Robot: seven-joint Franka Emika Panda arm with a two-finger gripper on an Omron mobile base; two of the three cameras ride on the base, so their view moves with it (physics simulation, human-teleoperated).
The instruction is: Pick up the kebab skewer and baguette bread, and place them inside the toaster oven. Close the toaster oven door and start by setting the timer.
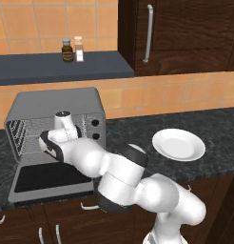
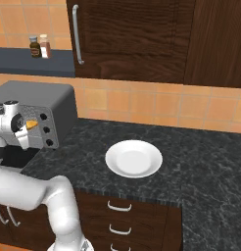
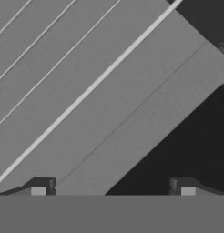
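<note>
**Hovering at the open oven mouth with nothing in the pincer**

Reaching in over the dropped door, the pincer (image 3: 113, 191) stands wide open and holds nothing; its two dark tips frame bare grey metal and the wire rack lines beyond.

What could go wrong: the hand sits low and close to the toaster oven door (image 1: 47, 178), which lies flat in front of the toaster oven (image 1: 57, 124). A careless pull-back or downward drift could knock a finger or the wrist against the door panel or the oven's front lip, and shove the whole box along the counter (image 1: 195, 128). The door also has to be swung up next, by my reading, and a poor approach to its thin handle edge could let the fingers slide off the flat frame. The knobs (image 1: 95, 128) on the oven's right panel are small and close together, so the wrong one could be turned.

The oven is a grey metal box with wire racks inside, standing on the counter to the left of the white plate (image 1: 179, 144). Its door has a grey frame round a dark glass window. In the right base view a small orange tapered piece (image 2: 31, 124) shows at the oven's front beside the wrist, likely the bread; the skewer I cannot make out.
</note>
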